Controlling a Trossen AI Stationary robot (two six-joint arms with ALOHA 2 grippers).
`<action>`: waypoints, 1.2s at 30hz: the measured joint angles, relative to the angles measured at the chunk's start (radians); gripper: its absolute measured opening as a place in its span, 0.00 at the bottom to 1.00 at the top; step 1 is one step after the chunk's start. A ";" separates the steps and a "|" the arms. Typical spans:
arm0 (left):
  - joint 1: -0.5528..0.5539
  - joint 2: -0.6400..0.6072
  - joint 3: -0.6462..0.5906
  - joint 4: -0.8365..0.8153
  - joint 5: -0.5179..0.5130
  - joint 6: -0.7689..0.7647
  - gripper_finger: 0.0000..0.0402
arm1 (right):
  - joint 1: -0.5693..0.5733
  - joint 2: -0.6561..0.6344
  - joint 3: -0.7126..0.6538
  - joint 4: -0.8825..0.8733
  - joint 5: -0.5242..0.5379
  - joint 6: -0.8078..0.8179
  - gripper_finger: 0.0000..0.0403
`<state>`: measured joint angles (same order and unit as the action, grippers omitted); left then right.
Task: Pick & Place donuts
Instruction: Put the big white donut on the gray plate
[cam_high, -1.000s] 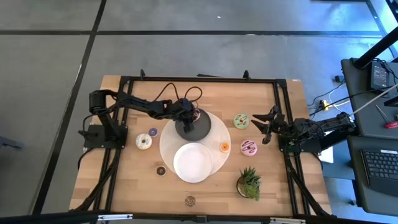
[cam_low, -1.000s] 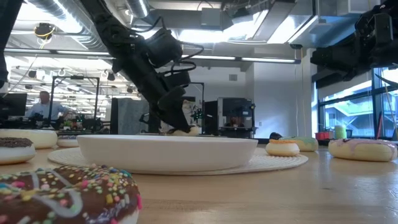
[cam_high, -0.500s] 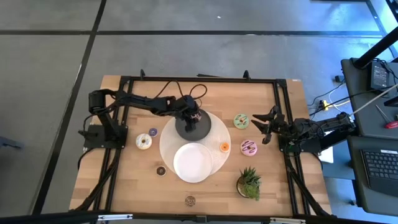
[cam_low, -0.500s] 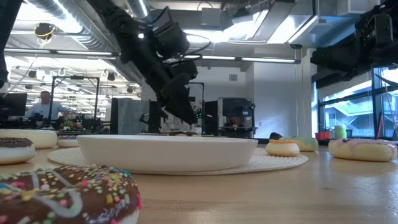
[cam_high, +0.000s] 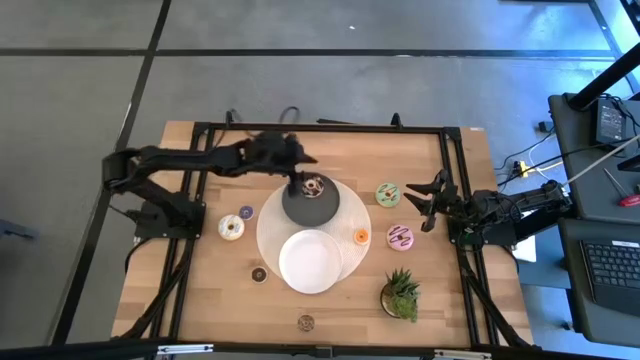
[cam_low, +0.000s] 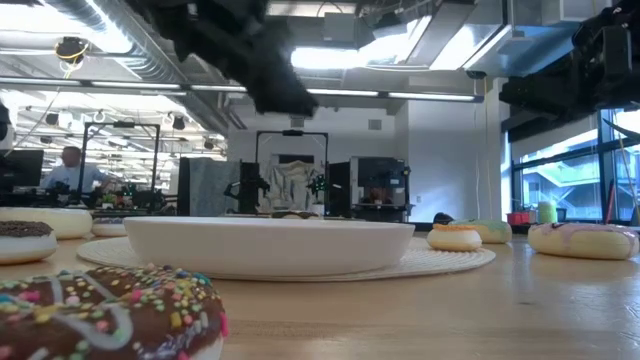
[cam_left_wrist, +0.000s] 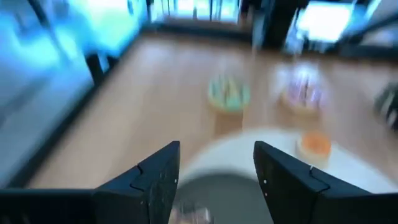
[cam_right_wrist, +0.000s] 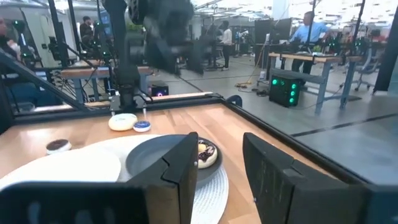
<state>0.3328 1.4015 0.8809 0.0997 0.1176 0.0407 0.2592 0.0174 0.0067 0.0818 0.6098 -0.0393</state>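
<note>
Above the table's far side, left gripper (cam_high: 296, 157) with fingers spread and nothing between them, just beyond the dark grey plate (cam_high: 300, 208). On that plate's far edge, a brown-iced donut (cam_high: 314, 185). At the right edge, right gripper (cam_high: 424, 200) parted and empty, near the green donut (cam_high: 388, 193) and pink donut (cam_high: 401, 236).

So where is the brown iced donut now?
In the high view the brown iced donut lies on the dark grey plate, at its far edge, just right of the left end effector above the table.
</note>
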 joint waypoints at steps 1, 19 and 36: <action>0.004 -0.022 -0.025 0.060 -0.001 0.015 0.50 | 0.000 0.000 0.000 0.000 0.000 -0.016 0.32; 0.012 -0.083 -0.104 0.217 -0.096 0.009 0.47 | 0.000 0.048 0.000 -0.001 0.029 0.086 0.32; -0.095 -0.082 -0.104 0.189 0.124 -0.105 0.48 | -0.002 0.059 0.000 0.119 0.018 0.240 0.32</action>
<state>0.2377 1.3192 0.7765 0.2890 0.2418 -0.0644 0.2573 0.0765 0.0071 0.2006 0.6280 0.2004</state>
